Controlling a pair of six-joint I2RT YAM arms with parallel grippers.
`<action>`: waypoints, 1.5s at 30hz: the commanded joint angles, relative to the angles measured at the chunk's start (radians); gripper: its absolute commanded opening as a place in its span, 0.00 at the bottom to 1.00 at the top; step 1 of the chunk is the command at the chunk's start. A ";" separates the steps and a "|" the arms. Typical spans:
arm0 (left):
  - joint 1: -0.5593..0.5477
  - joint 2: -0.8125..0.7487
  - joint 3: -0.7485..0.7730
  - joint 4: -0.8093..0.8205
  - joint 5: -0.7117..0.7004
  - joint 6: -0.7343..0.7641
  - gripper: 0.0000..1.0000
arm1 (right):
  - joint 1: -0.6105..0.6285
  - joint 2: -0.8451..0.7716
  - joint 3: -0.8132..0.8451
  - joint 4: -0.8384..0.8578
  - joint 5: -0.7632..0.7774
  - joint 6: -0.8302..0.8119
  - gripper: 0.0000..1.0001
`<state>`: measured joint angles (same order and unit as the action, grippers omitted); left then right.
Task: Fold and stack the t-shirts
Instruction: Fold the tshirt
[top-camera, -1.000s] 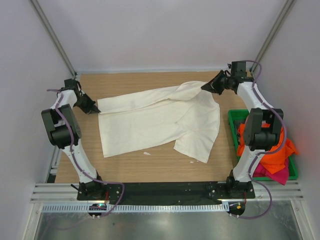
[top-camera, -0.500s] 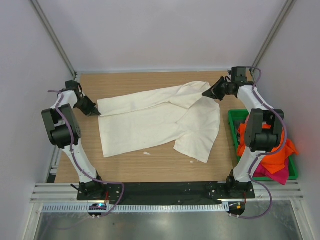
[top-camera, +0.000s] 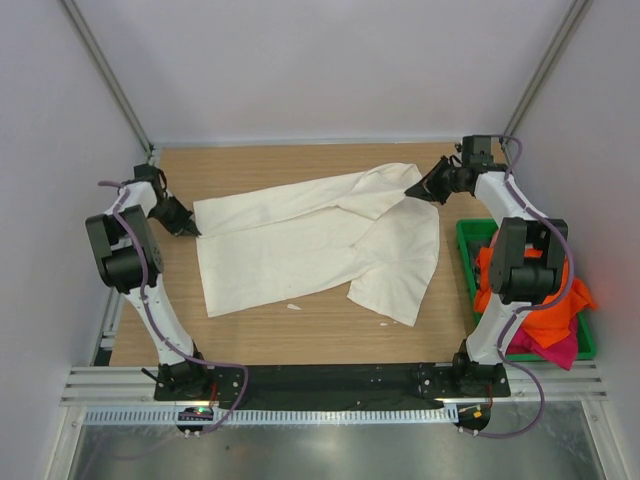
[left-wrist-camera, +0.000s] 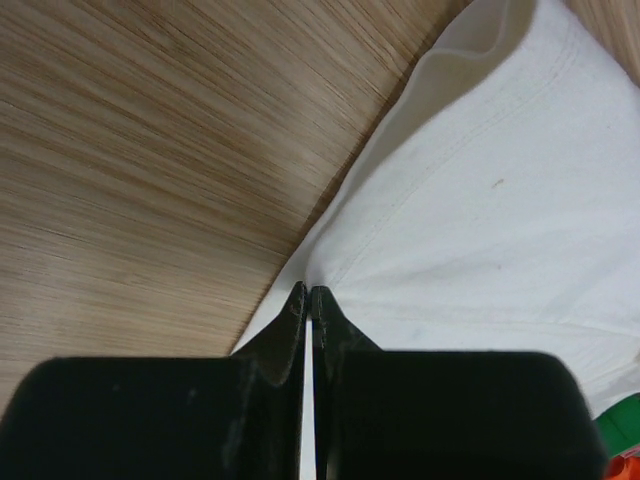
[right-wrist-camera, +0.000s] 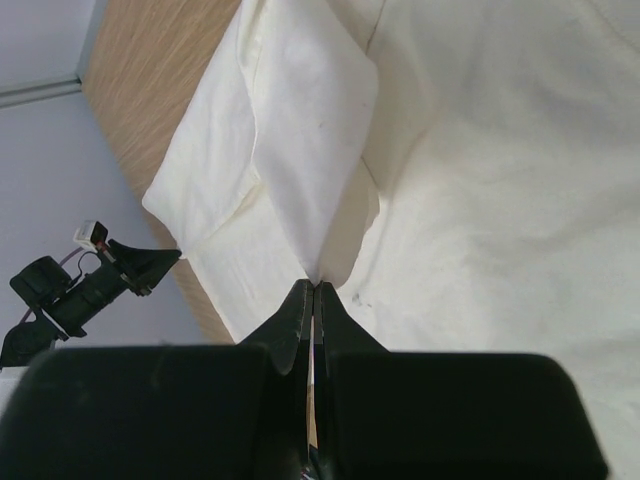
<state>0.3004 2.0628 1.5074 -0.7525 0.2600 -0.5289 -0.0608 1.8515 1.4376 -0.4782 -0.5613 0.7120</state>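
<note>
A large cream-white t-shirt (top-camera: 310, 240) lies spread across the wooden table, its upper part pulled into a band between the two arms. My left gripper (top-camera: 191, 226) is shut on the shirt's left edge; the left wrist view shows the jaw tips (left-wrist-camera: 308, 291) pinching the hem of the cloth (left-wrist-camera: 480, 220). My right gripper (top-camera: 412, 189) is shut on a raised fold at the shirt's far right corner, and in the right wrist view the cloth (right-wrist-camera: 480, 200) rises in a peak to the tips (right-wrist-camera: 313, 284). An orange t-shirt (top-camera: 545, 320) and a magenta t-shirt (top-camera: 560, 350) lie in the bin.
A green plastic bin (top-camera: 463, 235) stands at the table's right edge beside the right arm. Bare wood (top-camera: 300, 335) shows in front of the shirt and along the back edge. Grey walls close off three sides.
The right gripper has shifted slightly nearer with the fold, and the left gripper has edged nearer too.
</note>
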 joint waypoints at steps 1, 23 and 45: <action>0.000 0.014 0.053 -0.025 -0.028 0.021 0.00 | -0.002 -0.066 0.023 -0.042 0.014 -0.043 0.01; -0.035 -0.119 0.030 -0.048 -0.057 -0.045 0.41 | 0.021 -0.174 -0.240 0.104 0.113 -0.023 0.58; -0.135 0.034 0.112 0.073 0.070 -0.112 0.15 | 0.010 0.460 0.417 0.279 0.166 -0.040 0.41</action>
<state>0.1589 2.0979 1.5948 -0.7086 0.3008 -0.6296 -0.0490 2.3260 1.7916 -0.2607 -0.3977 0.6788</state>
